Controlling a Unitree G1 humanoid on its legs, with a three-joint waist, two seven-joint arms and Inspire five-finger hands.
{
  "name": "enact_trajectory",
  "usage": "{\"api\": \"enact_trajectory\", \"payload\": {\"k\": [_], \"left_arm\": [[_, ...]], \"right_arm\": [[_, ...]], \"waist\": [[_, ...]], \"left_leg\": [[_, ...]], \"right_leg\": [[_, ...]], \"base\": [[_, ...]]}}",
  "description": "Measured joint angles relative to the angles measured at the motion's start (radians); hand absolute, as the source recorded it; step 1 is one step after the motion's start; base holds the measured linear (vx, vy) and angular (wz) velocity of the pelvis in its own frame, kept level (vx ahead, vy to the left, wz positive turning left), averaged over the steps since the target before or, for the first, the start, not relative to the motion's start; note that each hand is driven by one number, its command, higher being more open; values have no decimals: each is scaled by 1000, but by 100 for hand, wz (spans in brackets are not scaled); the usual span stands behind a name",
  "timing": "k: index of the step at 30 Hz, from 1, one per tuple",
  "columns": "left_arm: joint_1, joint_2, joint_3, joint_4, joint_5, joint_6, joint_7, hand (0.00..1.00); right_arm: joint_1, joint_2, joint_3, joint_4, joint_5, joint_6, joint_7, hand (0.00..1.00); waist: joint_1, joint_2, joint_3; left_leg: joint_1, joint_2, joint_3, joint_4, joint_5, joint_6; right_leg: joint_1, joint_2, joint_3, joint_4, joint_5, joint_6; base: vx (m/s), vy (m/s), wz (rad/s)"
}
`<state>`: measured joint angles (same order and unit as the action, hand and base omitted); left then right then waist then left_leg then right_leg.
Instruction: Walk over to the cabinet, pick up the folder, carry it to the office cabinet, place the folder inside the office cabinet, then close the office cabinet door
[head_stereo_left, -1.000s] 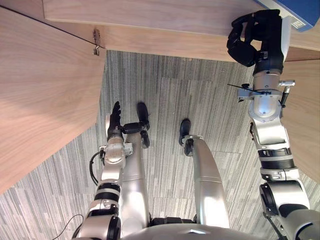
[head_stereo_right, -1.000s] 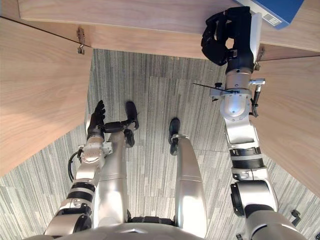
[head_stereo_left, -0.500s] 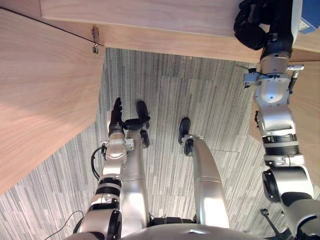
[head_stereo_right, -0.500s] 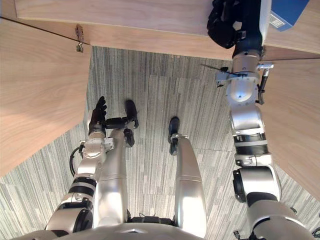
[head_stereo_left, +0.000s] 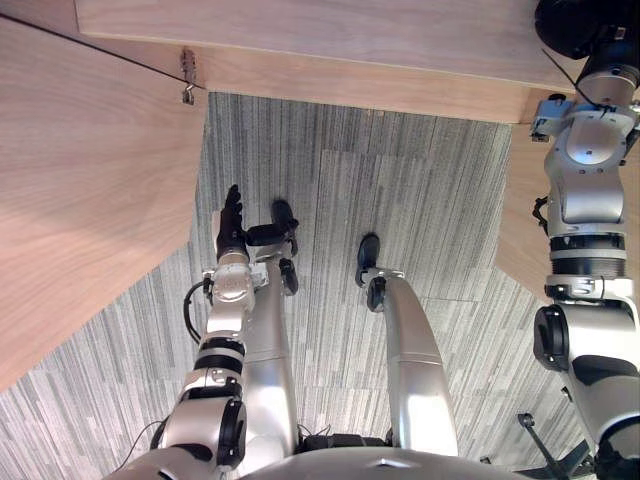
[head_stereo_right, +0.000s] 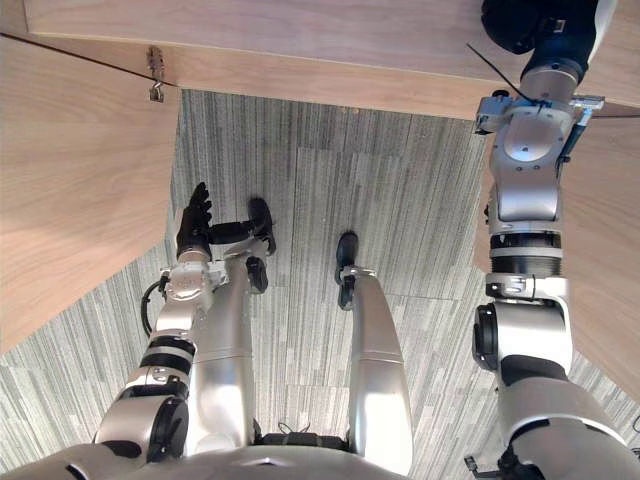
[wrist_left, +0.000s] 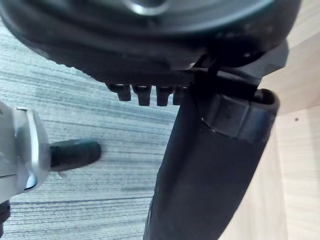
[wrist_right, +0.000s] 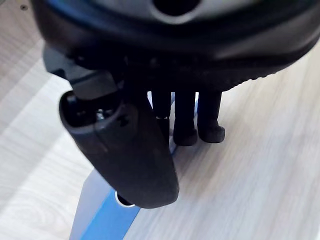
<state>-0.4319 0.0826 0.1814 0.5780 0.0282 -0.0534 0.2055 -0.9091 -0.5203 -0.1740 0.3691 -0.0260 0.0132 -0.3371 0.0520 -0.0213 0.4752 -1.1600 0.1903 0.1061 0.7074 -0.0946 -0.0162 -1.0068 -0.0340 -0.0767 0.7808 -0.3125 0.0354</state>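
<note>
Right hand (wrist_right: 150, 60) is reaching into the office cabinet (head_stereo_left: 300, 40). Its thumb (wrist_right: 125, 150) and fingers (wrist_right: 186, 120) are curled closed with nothing gripped, and the folder lies beyond them, so I read it as a push at most. The fingertips sit down at the wood shelf board (wrist_right: 260, 165), and the folder lies flat on that board under and just past the thumb.

Left hand (head_stereo_left: 232, 225) hangs low with straight, relaxed fingers and holds nothing. The open door (head_stereo_left: 90, 200) is just beside it on its outer side.

Progress, as a judgement:
- Pickup and carry are done, and the robot stands at the cabinet.
- The folder is inside and resting on the shelf, already let go.
- Left to do: pull the right arm out, then swing the door closed.
- The left hand is nearest the door, so it is the likely one to push.

Materials and shapes:
- The folder is thick, box-like and stiff-looking, with a smooth blue cover and a paler grey-blue band along one edge.
- The cabinet and door are flat light wood-grain panels, matte, with straight edges.
- A small metal hinge (head_stereo_left: 188, 78) sits at the door's top corner, well away from both hands.
- Another wood panel (head_stereo_right: 600, 260) stands beside the right arm.
- The floor below both hands is grey carpet (head_stereo_left: 400, 200) with fine stripes.
</note>
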Motion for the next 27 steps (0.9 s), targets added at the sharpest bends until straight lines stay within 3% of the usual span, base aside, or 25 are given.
{"api": "enact_trajectory", "payload": {"k": [9,15,21,27], "left_arm": [[-4,-7,0,0,-19,2,4,100],[3,-11,-8,-7,-18,14,2,100],[110,-22,-9,-33,8,25,-17,100],[250,-59,-31,-11,70,34,-50,100]], "right_arm": [[55,23,-9,-55,37,13,-25,0],[255,108,-45,-296,37,2,-34,0],[556,250,-34,-503,69,-56,-26,0],[823,330,217,-598,64,-138,114,0]], "waist": [[1,0,0],[-1,0,0],[-13,-3,-19],[-34,-19,-123]], "left_leg": [[3,30,24,55,-8,12],[45,41,39,80,-20,23],[173,60,74,80,-60,31],[355,54,109,9,-71,30]], "right_leg": [[6,7,-5,46,0,0],[32,8,2,84,-3,-4],[157,10,12,53,-10,-13],[354,5,21,-80,7,5]], "base": [[6,10,-2],[-38,30,-7],[-37,47,-11],[102,30,-5]]}}
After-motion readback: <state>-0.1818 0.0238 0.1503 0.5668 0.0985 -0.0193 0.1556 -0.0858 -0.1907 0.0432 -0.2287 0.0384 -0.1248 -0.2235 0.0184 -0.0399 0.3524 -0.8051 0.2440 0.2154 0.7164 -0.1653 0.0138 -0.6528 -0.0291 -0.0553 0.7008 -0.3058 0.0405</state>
